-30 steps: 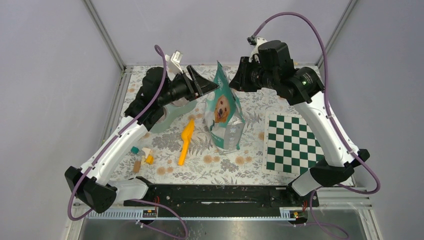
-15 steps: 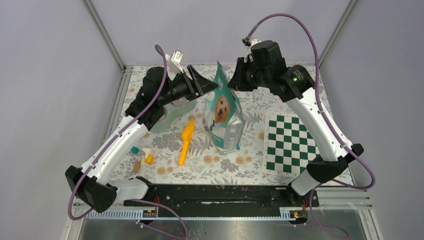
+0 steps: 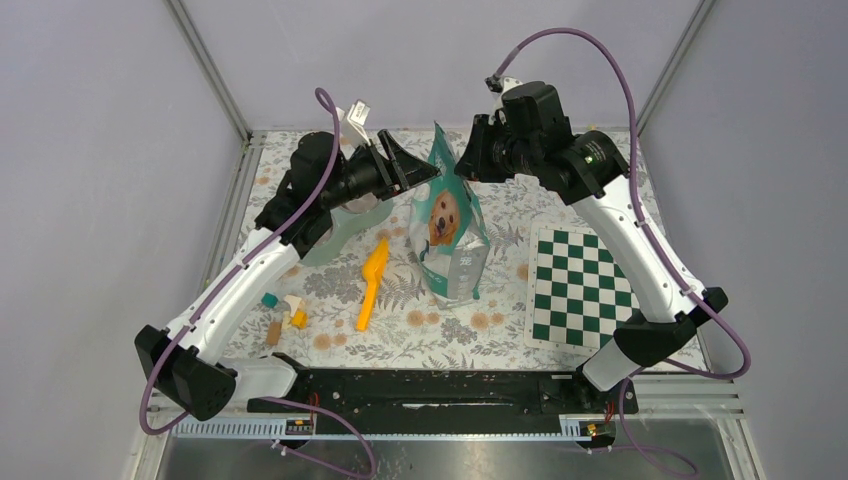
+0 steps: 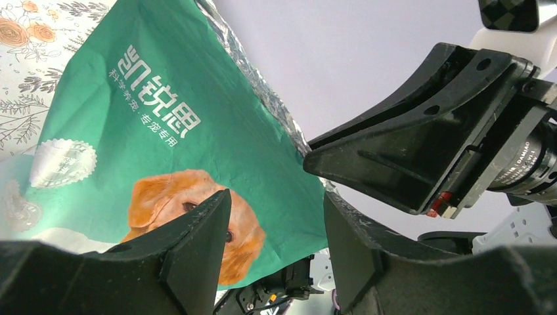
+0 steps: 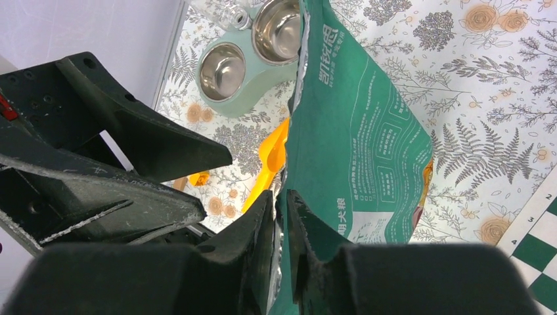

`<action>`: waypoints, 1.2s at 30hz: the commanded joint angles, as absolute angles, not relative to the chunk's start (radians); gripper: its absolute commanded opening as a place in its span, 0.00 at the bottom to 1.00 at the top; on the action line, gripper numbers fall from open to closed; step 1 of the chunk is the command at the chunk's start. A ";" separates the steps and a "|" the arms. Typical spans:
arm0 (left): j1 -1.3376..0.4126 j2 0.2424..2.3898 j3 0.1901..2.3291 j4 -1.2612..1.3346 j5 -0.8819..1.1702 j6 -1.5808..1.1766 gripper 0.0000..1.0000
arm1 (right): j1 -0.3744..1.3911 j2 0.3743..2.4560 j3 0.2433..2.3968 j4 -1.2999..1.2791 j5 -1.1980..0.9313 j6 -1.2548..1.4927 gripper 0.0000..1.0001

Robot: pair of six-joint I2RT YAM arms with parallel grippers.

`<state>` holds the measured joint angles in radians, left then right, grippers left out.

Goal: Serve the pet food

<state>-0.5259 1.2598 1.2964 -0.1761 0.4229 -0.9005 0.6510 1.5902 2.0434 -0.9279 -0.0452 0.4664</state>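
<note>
Starting from the left edge of the floral table (image 3: 500, 330), small wooden blocks (image 3: 285, 315) lie near the front, a twin-bowl feeder (image 5: 240, 72) sits farther back, and an orange scoop (image 3: 372, 280) lies on open surface just left of the pet food bag (image 3: 450, 235). The left gripper (image 4: 276, 203) hangs with jaws apart close beside the bag's foil-lined top edge. The right gripper (image 5: 279, 197) pinches that edge from the other side; the bag stands upright mid-table, its contents hidden, with bare surface before the chessboard (image 3: 585, 285) by the right edge.
</note>
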 commanded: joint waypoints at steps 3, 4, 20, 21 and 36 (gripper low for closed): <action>-0.529 1.243 1.335 -0.110 0.422 -0.878 0.55 | 0.632 1.536 1.994 -0.827 -0.049 0.533 0.27; -0.530 1.242 1.335 -0.112 0.422 -0.876 0.55 | 0.630 1.534 1.983 -0.818 -0.040 0.545 0.28; -0.530 1.240 1.344 -0.141 0.403 -0.857 0.54 | 0.585 1.525 1.873 -0.607 -0.074 0.642 0.30; -0.530 1.240 1.343 -0.141 0.402 -0.856 0.54 | 0.582 1.525 1.871 -0.607 -0.070 0.644 0.27; -0.530 1.236 1.346 -0.162 0.391 -0.839 0.54 | 0.575 1.560 1.859 -0.645 -0.072 0.600 0.10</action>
<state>-0.5255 1.2594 1.2964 -0.1890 0.4133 -0.8608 0.5804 1.5513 1.8519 -0.6373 -0.0715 0.6392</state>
